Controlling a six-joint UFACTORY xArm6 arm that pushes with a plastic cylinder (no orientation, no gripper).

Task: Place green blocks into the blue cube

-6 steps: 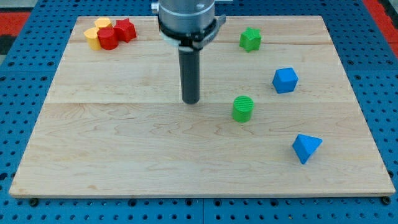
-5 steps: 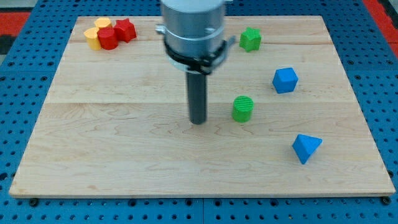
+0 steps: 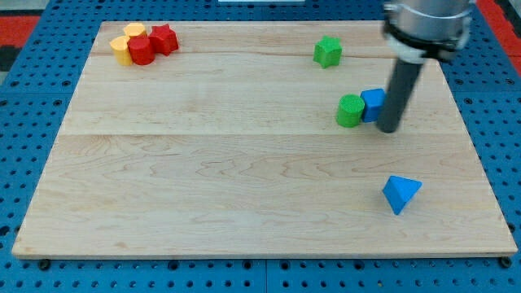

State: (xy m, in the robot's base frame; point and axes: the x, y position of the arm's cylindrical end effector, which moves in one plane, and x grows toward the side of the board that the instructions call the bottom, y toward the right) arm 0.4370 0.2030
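Tip (image 3: 388,130) beside blue cube (image 3: 373,104)

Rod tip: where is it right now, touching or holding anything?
My tip: no gripper, holds nothing; it is just right of the blue cube, which touches the green cylinder. Contact with the cube cannot be told.

Bright, even overhead light; the board (image 3: 203,163) shows no glare. Blocks cast small soft shadows. The arm at upper right is slightly motion-blurred.
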